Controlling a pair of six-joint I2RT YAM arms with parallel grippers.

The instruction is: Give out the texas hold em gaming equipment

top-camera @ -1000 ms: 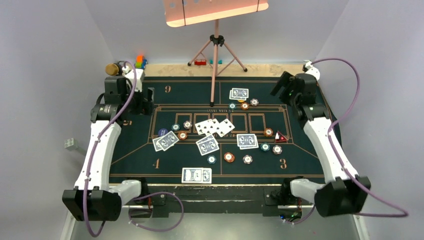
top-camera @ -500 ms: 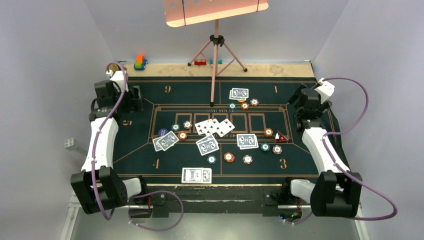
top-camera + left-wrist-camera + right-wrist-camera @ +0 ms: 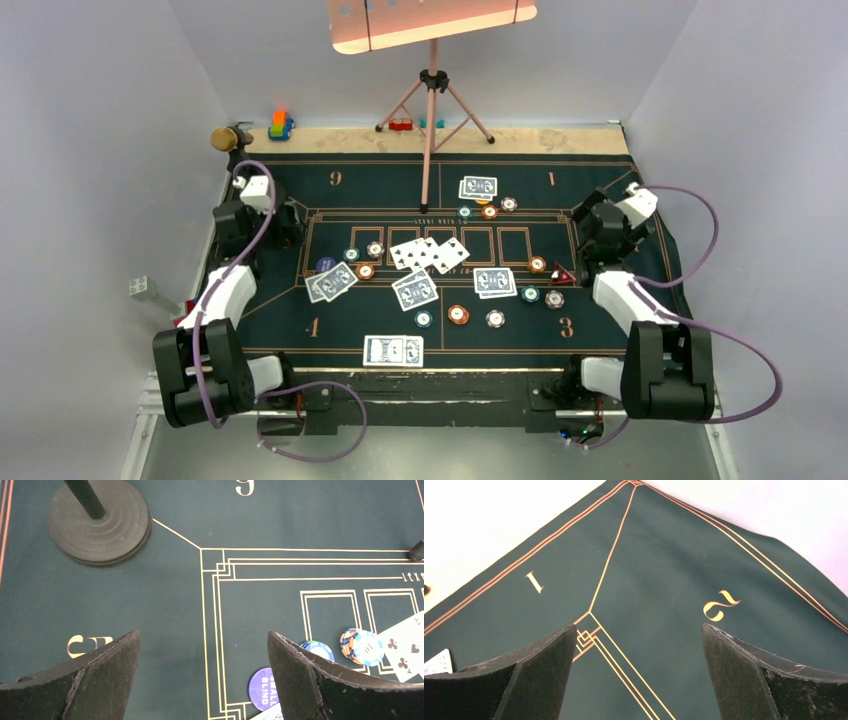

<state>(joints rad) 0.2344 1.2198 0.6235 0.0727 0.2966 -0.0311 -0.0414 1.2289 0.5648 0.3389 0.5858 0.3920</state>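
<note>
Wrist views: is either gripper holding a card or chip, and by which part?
Nothing is held. The left gripper and the right gripper are both open, empty above the poker mat.

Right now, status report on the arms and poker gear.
Left gripper open, empty; right gripper open, empty. Cards and chips lying spread on the mat, none held. Round black base near left gripper, not touching.

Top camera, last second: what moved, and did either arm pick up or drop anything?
The left gripper drew back nearward from the far-left corner of the mat, along its left edge. The right gripper did the same on the right side. Both are open and empty, so nothing was grasped or released. The cards and chips lie where they were.
</note>
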